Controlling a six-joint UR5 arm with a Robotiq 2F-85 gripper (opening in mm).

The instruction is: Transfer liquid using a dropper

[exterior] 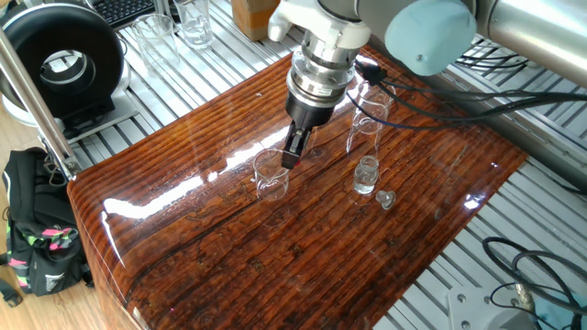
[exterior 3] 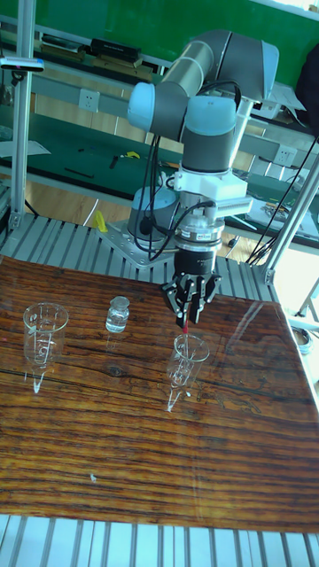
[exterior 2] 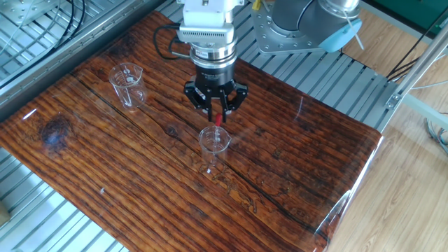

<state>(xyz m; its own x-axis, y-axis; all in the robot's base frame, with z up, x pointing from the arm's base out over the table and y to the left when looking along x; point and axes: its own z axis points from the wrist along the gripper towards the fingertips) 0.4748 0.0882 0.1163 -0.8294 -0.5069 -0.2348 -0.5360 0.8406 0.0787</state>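
Dropper (exterior 3: 189, 326) stands upright in the small beaker (exterior 3: 184, 359) near the middle of the wooden table (exterior 3: 133, 443), its red bulb just above the beaker's rim and its clear tube running down inside the glass. The liquid can be made out through the glass of the small bottle. The gripper (exterior 3: 190, 310) hangs straight down over the beaker with its black fingers (exterior 2: 199, 98) closed in around the red bulb; in the other fixed view the bulb (exterior 2: 218, 119) shows between the fingertips, so the pincer is pinching the dropper. From one fixed view the gripper's tips (exterior: 292, 158) sit just at the beaker's (exterior: 270, 174) far edge. Farther along the table, a small glass bottle (exterior 3: 118, 314) stands apart from the beaker, with a little glass stopper (exterior: 386, 199) lying just beside it on the wood. A second, larger beaker (exterior 3: 43, 332) stands well off to the side, near the table's edge. Beyond the gripper, the grey arm (exterior 3: 208, 80) rises from its base on the metal slatted bench (exterior 3: 80, 239).
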